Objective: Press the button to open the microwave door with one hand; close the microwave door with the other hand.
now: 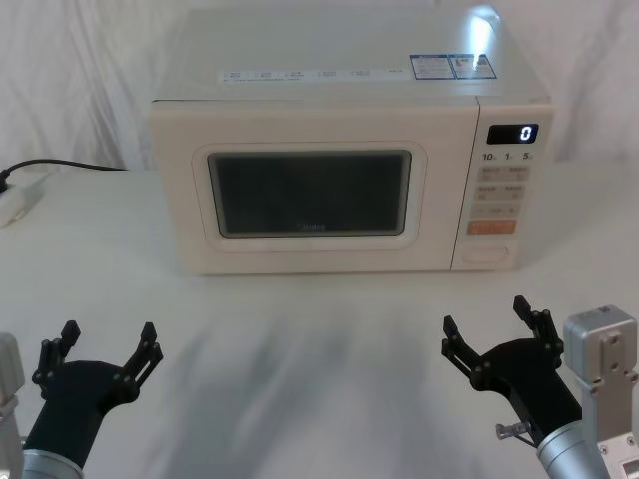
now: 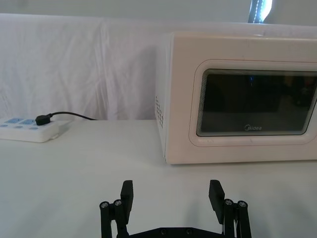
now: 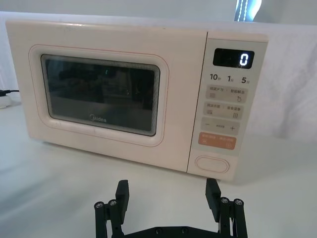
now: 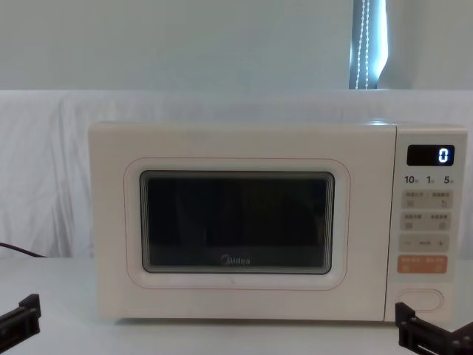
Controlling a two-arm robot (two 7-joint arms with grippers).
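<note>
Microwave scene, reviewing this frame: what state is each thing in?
microwave door: shut, flush with the front.
button: untouched, nothing on it.
display: lit, reads 0.
right gripper: open, short of the microwave.
left gripper: open, short of the microwave.
power strip: one plug in.

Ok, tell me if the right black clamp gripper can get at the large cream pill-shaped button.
Probably yes: the right gripper sits open, just before the button, with bare white table between them.
</note>
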